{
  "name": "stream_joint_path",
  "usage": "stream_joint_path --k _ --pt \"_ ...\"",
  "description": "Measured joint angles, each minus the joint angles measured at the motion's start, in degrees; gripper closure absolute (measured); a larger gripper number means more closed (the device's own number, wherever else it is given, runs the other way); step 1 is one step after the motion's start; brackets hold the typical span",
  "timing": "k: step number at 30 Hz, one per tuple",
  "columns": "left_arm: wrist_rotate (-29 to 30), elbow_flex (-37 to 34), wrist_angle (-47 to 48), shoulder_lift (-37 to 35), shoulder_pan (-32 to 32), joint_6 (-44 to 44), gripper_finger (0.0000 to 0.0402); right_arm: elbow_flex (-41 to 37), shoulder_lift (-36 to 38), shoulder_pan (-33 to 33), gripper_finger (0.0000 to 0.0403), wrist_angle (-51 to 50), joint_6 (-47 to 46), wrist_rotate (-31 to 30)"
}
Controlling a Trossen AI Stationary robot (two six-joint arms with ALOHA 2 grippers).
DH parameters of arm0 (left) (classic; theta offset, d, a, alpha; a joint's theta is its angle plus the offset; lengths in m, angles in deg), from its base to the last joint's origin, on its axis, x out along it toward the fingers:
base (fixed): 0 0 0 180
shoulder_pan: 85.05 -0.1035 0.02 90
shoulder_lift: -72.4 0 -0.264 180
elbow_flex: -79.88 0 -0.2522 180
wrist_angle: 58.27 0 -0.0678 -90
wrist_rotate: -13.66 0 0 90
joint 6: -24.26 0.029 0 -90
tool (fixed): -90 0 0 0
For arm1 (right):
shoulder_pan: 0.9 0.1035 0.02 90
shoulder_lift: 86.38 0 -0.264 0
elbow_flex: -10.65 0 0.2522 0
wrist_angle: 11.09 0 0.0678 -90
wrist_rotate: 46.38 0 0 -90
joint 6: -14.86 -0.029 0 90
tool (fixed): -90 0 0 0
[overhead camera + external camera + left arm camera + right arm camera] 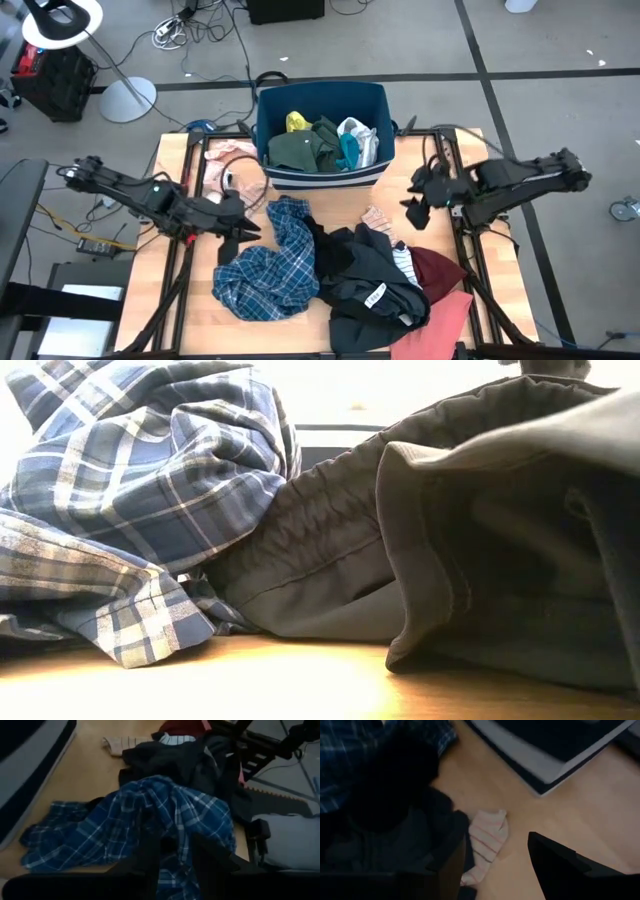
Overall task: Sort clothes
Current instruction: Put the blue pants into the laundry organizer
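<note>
No text can be read anywhere; the white tag [376, 295] on the dark grey garment [370, 275], lower centre, is too small to read.

bins [322, 178]: 1 | plaid shirts [268, 270]: 1 | striped socks [377, 219]: 1

The tabletop [180, 290] is showing smooth pale wood; the plaid shirt [270, 270] is looking like soft woven cloth; the navy bin [322, 178] is looking like matt plastic.

Overhead: you get even, bright light.
Table-level: backlit glare behind the plaid shirt [140, 490]; near cloth blurred.
Wrist views: you'll find both dim, soft, fingers silhouetted.
</note>
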Motion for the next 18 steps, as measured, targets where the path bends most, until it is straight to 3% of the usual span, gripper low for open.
stream_joint_path --k 8,18 --pt "-2.11 0.00 -2.22 7.46 -0.04 -7.49 0.0289 -9.08 -0.28 6.56 0.0186 10.03 -5.76 -1.12" --pt "-7.81 0.00 -9.65 18.51 -0.30 -10.70 0.0289 -9.78 -0.11 10.35 0.0186 15.56 -5.64 -7.25"
